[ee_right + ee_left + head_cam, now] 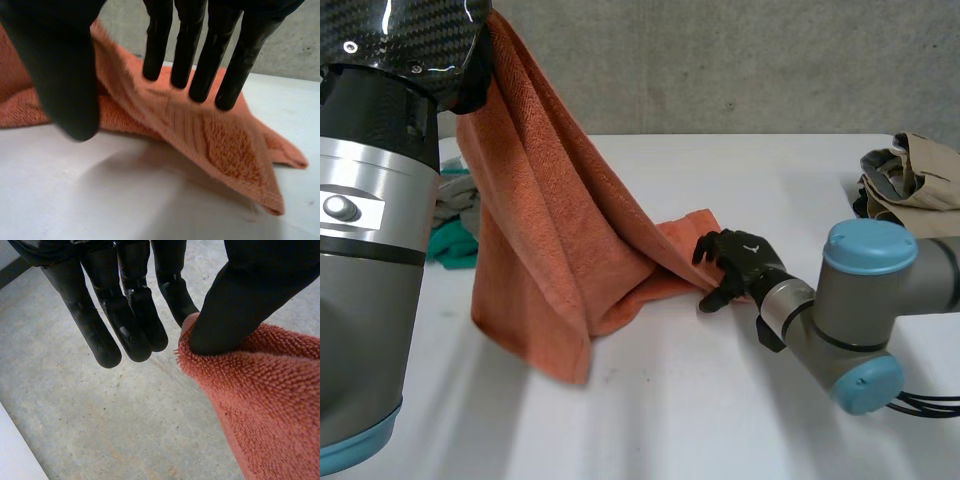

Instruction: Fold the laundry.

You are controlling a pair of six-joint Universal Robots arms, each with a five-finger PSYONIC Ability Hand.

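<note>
Table (pixel 700 410), white, with both arms at its near side: left arm (pixel 360 300) close at the near left, right arm (pixel 865 315) at the near right. Right hand (pixel 745 262), low at mid-table toward the right, sits at the lower right corner of the orange towel (pixel 550 230). Its fingers (pixel 192 55) are straight above a raised ridge of the cloth, and its thumb (pixel 65 75) stands well apart on the ridge's other side. We enter this hand as open and holding nothing, and we judge it placed to pinch that corner. Orange towel: one corner is hoisted high at the far left, the body hangs in a slope down to the table, and the lower hem and right corner rest on the surface. Left hand (pixel 125 315), raised at the far left, pinches the towel's top corner between thumb and one finger, with the other fingers straight and free. We take it to be held high so the cloth hangs out and its edges can be found. By our reckoning no fold has yet been made. Further laundry waits: green and grey clothes (pixel 448 245) at the far left behind the towel, and beige garments (pixel 915 185) heaped at the far right edge. Concrete wall (pixel 740 60) lies beyond.
</note>
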